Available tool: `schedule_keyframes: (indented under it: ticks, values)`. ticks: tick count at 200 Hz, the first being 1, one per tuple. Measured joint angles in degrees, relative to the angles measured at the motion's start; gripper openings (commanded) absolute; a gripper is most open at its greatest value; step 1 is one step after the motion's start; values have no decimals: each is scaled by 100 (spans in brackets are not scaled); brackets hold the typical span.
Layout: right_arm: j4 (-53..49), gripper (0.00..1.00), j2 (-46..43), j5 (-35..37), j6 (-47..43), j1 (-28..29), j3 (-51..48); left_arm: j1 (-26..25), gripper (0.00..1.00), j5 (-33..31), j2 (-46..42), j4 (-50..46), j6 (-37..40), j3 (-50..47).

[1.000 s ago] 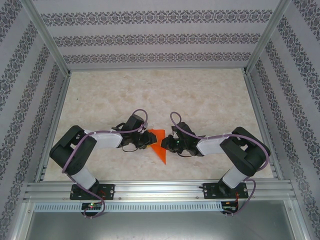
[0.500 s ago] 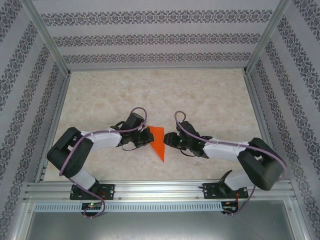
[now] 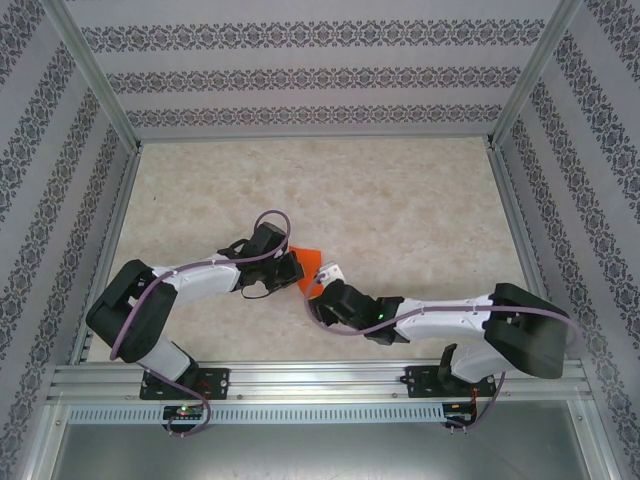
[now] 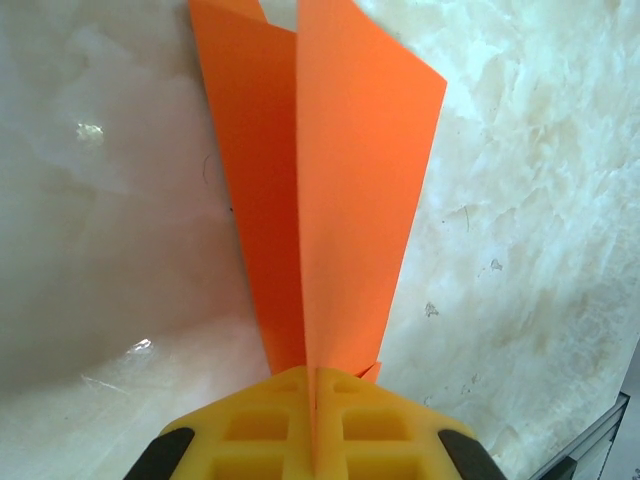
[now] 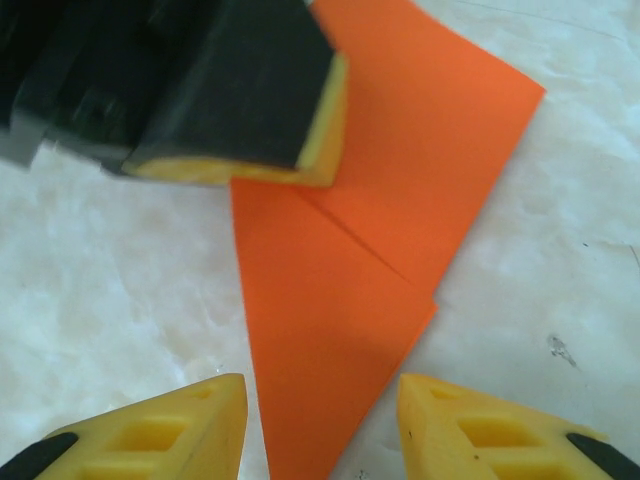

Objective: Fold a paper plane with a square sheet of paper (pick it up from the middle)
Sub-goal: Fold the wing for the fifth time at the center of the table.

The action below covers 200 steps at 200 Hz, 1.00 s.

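The bright orange paper (image 3: 309, 263) lies folded into a narrow pointed wedge in the middle of the table. My left gripper (image 3: 291, 269) is shut on its left edge. In the left wrist view the paper (image 4: 335, 190) rises from between the yellow pads (image 4: 260, 425) as two layers spreading apart. My right gripper (image 3: 320, 287) reaches in from the near right and stands open over the wedge's near point. In the right wrist view the paper (image 5: 330, 300) lies flat between the open fingertips (image 5: 205, 420), with the left gripper's finger (image 5: 240, 100) on its left edge.
The marble-patterned table top (image 3: 400, 200) stretches behind and to both sides of the paper. Aluminium frame rails (image 3: 300, 380) run along the near edge, and patterned walls close in the sides and back.
The right arm has lifted and turned its gripper, opening it wider over the near point. The left gripper, still holding the paper, has edged slightly farther away.
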Motion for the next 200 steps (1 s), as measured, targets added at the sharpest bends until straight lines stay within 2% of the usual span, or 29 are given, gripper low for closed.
schedule_keyframes:
  ticks: [51, 100, 200]
  values:
    - [33, 43, 1178, 1080, -951, 640, 728, 0, 2, 0, 0, -68, -4, 31]
    - [24, 41, 1558, 1781, -1132, 754, 927, 0, 2, 0, 0, -157, -4, 120]
    - [24, 32, 1751, 2070, -1165, 754, 929, 0, 2, 0, 0, -341, 0, 173]
